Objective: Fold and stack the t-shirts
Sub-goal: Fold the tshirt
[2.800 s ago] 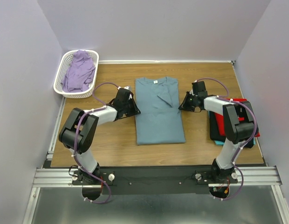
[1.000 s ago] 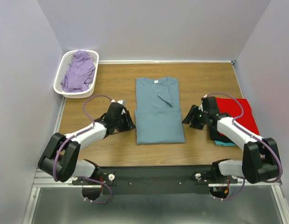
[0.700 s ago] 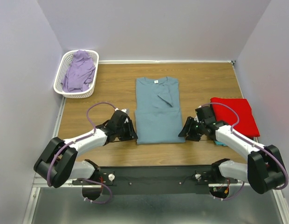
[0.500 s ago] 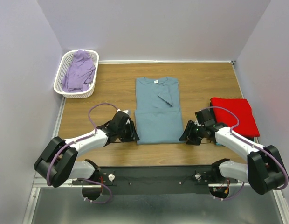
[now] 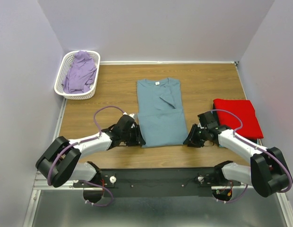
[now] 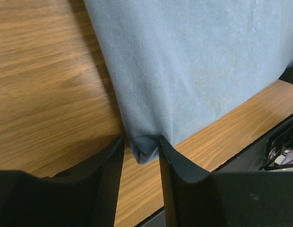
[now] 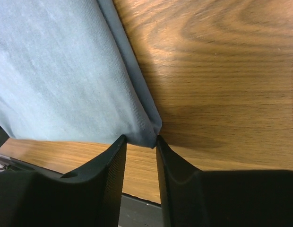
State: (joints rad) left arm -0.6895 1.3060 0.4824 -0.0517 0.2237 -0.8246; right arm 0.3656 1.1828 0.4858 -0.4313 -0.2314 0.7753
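step: pinch hem corners | blue-grey t-shirt [image 5: 159, 113] flat mid-table, red t-shirt [image 5: 236, 116] at 3 o'clock | left gripper [image 6: 141, 146] agape astride 7 o'clock corner | right gripper [image 7: 139, 142] hugging 5 o'clock corner, clamp unconfirmed | catch all layers, lift level toward 12

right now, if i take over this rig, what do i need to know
Left end effector: open, jaws either side of the near left corner of the dusty blue-grey cloth t-shirt; no clamp seen.
Right end effector: open, jaws at the near right corner of the same shirt.
That shirt lies flat mid-table, sides folded in to a long rectangle.
Folded red cloth t-shirt sits at the right edge of the wooden table.
Purple cloth lies in the white plastic lattice basket, far left.
Left to do: grip both corners, fold hem towards collar, stack on the red one; probably the purple cloth next.
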